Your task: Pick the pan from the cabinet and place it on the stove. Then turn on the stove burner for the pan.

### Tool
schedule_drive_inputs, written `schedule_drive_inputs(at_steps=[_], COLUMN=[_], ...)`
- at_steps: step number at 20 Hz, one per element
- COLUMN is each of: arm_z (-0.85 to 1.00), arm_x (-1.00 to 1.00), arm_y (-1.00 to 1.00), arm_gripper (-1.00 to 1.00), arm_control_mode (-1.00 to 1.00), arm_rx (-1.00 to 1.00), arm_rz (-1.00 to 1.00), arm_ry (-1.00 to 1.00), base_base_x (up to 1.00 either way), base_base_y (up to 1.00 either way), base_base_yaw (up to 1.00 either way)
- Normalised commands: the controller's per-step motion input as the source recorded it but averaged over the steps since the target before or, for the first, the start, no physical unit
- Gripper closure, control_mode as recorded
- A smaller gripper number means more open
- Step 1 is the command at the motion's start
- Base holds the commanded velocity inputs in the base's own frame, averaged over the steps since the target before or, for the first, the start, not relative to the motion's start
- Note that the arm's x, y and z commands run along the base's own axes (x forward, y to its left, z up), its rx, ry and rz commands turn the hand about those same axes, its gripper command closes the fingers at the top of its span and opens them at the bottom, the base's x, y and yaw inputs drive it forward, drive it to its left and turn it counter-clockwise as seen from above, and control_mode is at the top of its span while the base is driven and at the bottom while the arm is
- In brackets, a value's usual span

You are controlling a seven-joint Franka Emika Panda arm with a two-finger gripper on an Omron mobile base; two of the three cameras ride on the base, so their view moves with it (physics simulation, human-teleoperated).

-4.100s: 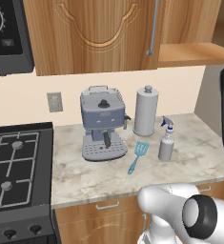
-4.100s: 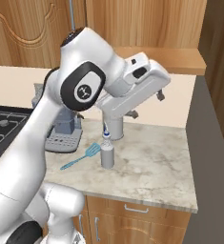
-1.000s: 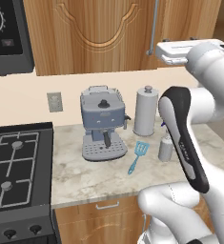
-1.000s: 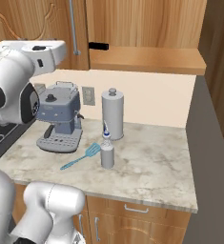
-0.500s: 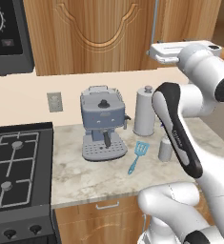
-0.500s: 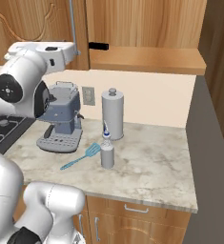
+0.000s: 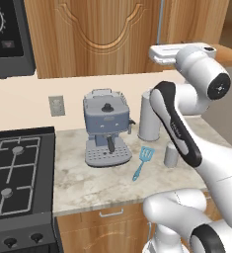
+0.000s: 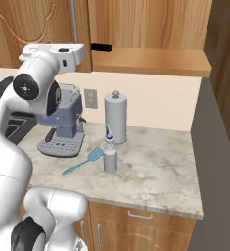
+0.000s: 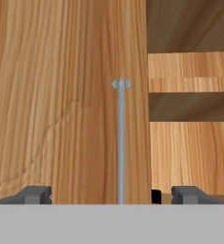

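While the hand [image 9: 111, 194] hovers spread before the cabinet [image 9: 68, 95], centre its bar handle [image 9: 120, 143] between the fingers before pinching.

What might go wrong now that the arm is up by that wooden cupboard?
The open pincer is lined up on the cabinet's thin silver handle. If it closes slightly off, it may slip off the bar or bump the door. The door would probably swing out over the counter, and the bent arm hangs close above the coffee machine and the tall canister, so a wide pull might knock them.
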Motion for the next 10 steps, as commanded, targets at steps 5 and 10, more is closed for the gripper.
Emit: schedule_drive_inputs(at_steps=[5,10], arm_z=[0.00,0.00], arm_x=[0.42,0.40], arm_y=[0.00,-0.01], arm_gripper=[-1.00,-1.00], arm_control_mode=[-1.00,-1.00], arm_rx=[0.00,0.00], arm_rz=[0.00,0.00], arm_ry=[0.00,0.00], base_base_x=[0.00,0.00], base_base_y=[0.00,0.00], base_base_yaw=[0.00,0.00])
